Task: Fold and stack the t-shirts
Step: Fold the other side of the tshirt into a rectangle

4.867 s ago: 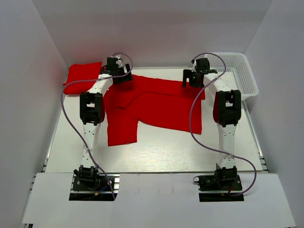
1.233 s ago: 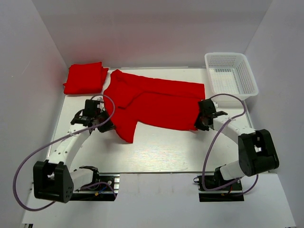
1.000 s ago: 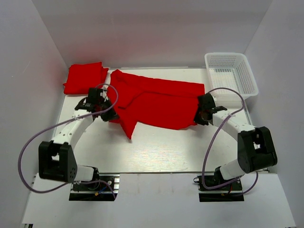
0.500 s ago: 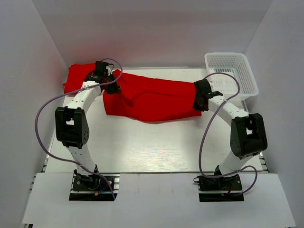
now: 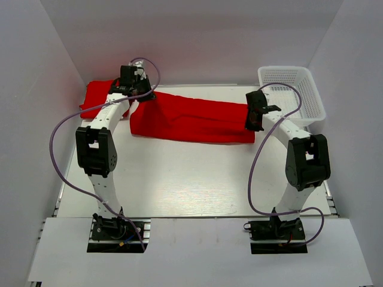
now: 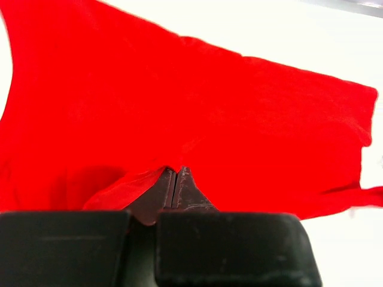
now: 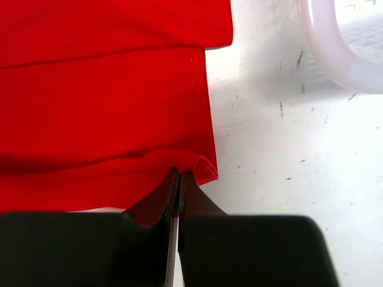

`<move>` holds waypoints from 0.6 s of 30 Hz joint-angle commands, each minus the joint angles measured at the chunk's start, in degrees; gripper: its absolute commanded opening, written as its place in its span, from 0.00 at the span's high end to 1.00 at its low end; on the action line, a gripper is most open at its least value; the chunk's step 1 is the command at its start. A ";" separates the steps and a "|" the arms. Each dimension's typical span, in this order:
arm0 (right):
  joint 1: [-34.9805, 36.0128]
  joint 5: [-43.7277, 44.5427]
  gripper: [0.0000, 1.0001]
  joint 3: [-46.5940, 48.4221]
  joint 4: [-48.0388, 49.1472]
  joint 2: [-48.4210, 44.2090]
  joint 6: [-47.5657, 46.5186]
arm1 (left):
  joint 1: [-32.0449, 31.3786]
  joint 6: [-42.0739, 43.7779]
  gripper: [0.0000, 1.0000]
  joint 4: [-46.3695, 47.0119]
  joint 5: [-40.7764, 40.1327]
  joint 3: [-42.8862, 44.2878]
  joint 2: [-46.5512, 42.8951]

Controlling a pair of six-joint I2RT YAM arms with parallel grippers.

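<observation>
A red t-shirt [image 5: 191, 119] lies across the back of the table as a long doubled band. My left gripper [image 5: 140, 98] is at its back left corner, shut on a fold of the cloth [image 6: 131, 185]; its tips [image 6: 175, 171] meet with red fabric between them. My right gripper [image 5: 250, 124] is at the band's right end, shut on the t-shirt's hem [image 7: 203, 164], jaws pressed together [image 7: 179, 174]. A second t-shirt [image 5: 94, 101], folded into a small pad, lies at the back left corner, partly behind the left arm.
A white mesh basket [image 5: 308, 98] stands at the back right, its rim [image 7: 335, 57] just beyond the right gripper. White walls enclose the table on three sides. Bare white tabletop [image 5: 197, 179] stretches between the shirt and the arm bases.
Both grippers have carried the shirt's near edge away toward the back, holding it above the table. The hanging flap at the left is gone and the shirt is now a narrow band.
</observation>
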 commanded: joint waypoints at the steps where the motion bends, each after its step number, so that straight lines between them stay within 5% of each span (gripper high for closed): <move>1: -0.57 1.50 1.00 3.09 -0.70 0.07 -1.21 | 0.23 4.69 1.00 4.87 5.85 4.01 -0.20; 18: -3.29 -0.17 1.00 9.77 -1.05 5.86 -1.39 | 3.83 9.00 1.00 9.88 5.77 10.60 8.14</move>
